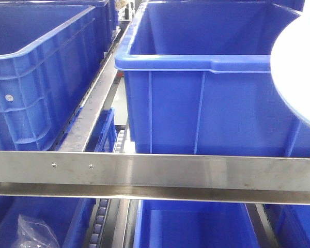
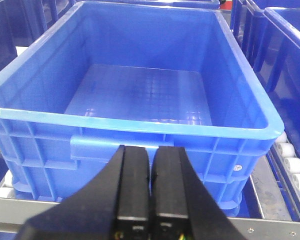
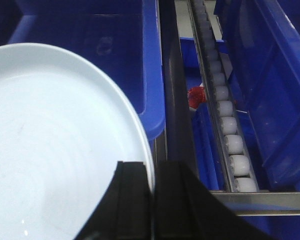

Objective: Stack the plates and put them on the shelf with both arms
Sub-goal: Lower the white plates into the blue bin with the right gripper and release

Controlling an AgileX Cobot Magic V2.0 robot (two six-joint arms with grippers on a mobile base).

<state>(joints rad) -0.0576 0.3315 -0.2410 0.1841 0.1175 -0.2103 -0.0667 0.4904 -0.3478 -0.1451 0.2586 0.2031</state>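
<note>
Front view: a plate (image 1: 298,67), pale and glossy, pokes in from the right edge, up over the rim of the big blue bin (image 1: 206,88) in the middle. A second blue bin (image 1: 41,67) sits to the left, w/ a metal shelf divider (image 1: 90,111) running between them. A steel rail (image 1: 155,175) crosses the whole width in front, betw. camera and bins. Below it, more blue bins; a clear plastic bag (image 1: 33,232) lies in the bottom-left one. No arm visible here.

Left wrist view: left gripper (image 2: 151,165) has fingers pressed together, nothing betw. them. It hangs just in front of an open blue bin's near wall (image 2: 140,140); bin floor is bare. White rollers (image 2: 290,165) run along the right side, steel rail below.

Right wrist view: right gripper (image 3: 152,200) is clamped on the plate's rim (image 3: 60,145) at its right edge, one finger on top, other underneath. Can't tell if it's one plate or two stacked. Plate fills the left half, held over a blue bin (image 3: 150,75). Right of it: a dark upright post, then a roller track (image 3: 225,110) w/ a small red thing (image 3: 196,96) beside it, too blurred to identify.
</note>
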